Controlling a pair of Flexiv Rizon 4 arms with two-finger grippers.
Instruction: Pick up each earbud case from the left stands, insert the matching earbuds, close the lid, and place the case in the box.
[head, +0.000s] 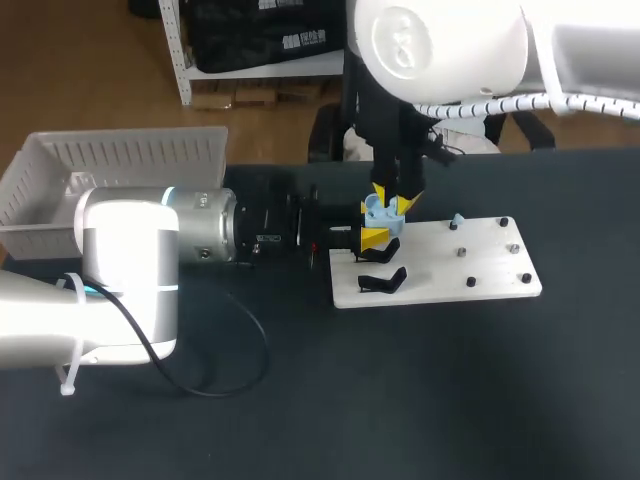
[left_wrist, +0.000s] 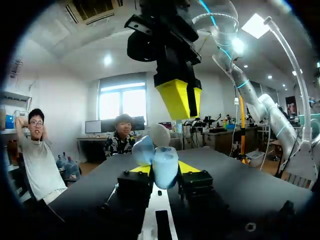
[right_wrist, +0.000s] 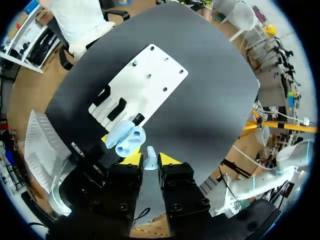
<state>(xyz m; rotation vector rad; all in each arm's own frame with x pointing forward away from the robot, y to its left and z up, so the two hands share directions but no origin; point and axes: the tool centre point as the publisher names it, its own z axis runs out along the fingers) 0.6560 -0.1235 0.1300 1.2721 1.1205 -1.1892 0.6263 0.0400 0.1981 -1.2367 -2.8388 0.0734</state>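
- Far left: white slatted box (head: 110, 160) sat at the edge of the dark tabletop (head: 400, 400), well apart from the work.
- Left claw (left_wrist: 162, 172) lay low and level and was closed on the lower shell of the pale blue earbud case (head: 378, 209), one yellow tip on each side. The lid stood open, tilted up and away. The case was in the air over the left end of the white stand plate (head: 470, 255).
- Right claw (right_wrist: 151, 162) hung tips-down just above the open case and pinched a pale blue earbud (right_wrist: 149, 154) between its tips. I could not tell whether the bud had touched its well.
- On the plate: three black stands (head: 385, 280) at the left end. Further right was a small blue piece (head: 457, 220), likely the second bud.

Handling, my judgement:
- The case looked light, hard, glossy and rounded, so likely to squirm under a tight pinch.
- It is best held on the shell's broad sides, below the seam.
- The hinge looked like the weak point, so pressing the lid sideways is a risk.
- The bud looked tiny and slick. It wants a light grip on the stem and a straight lowering.
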